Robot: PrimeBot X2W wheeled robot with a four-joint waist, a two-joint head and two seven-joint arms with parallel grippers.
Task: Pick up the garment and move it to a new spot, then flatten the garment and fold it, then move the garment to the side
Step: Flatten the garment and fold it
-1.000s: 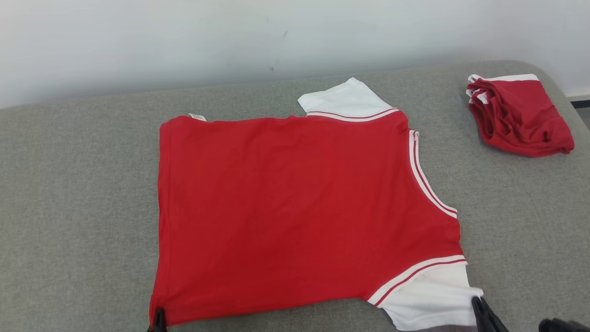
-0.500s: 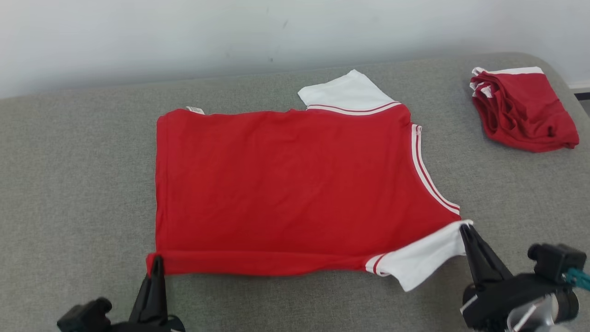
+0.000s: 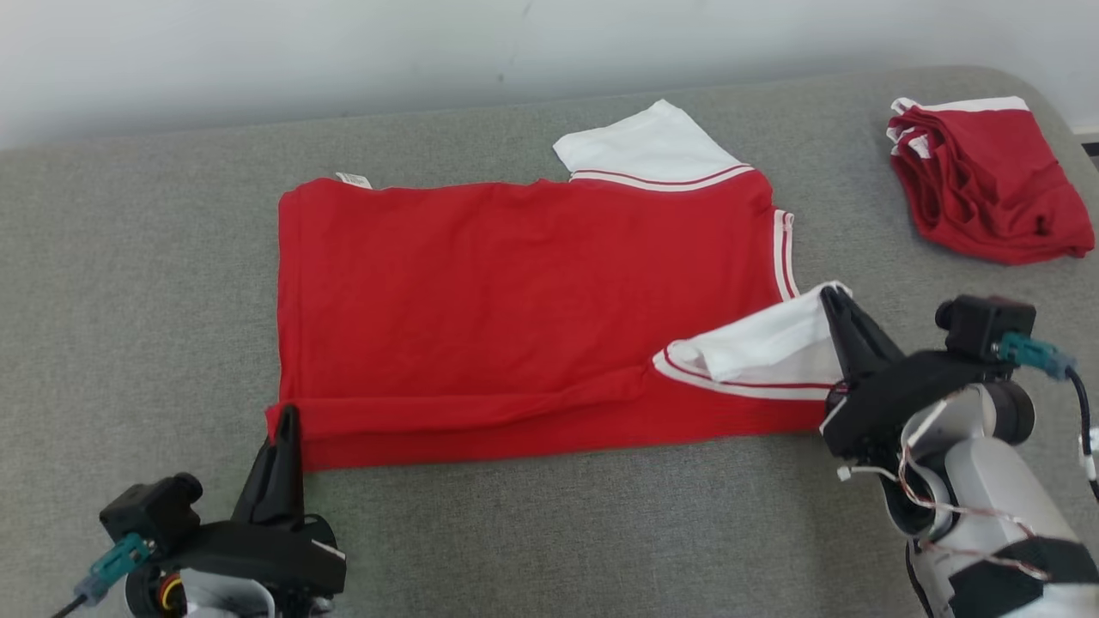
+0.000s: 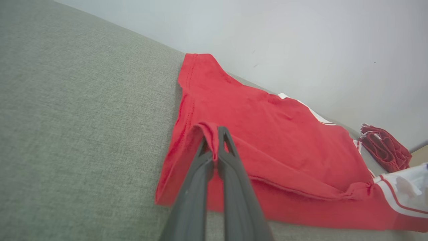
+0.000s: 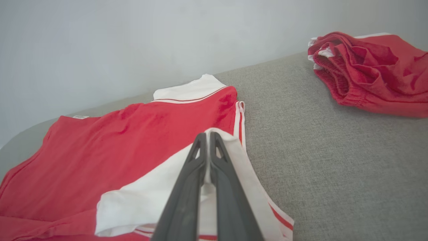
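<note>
Soft, even white light fills every view, leaving the red shirt (image 3: 515, 292) vivid and its white sleeve (image 3: 764, 348) slightly washed out. Shadows are faint, just a thin dark line under the shirt's folded near edge. In its wrist view the left gripper (image 4: 214, 132) blurs toward the bottom edge, and the grey cushion (image 4: 83, 117) stretches with wide-angle distortion.

On the grey cushion (image 3: 129, 300), a folded red-and-white pile (image 3: 987, 189) lies far right, near the pale wall (image 3: 258, 51).

The garment (image 3: 515, 292) is lying across the middle of the upholstered surface (image 3: 129, 300), its near edge doubled back onto it. A clothes pile (image 3: 987, 184) is sitting at the far right corner.
</note>
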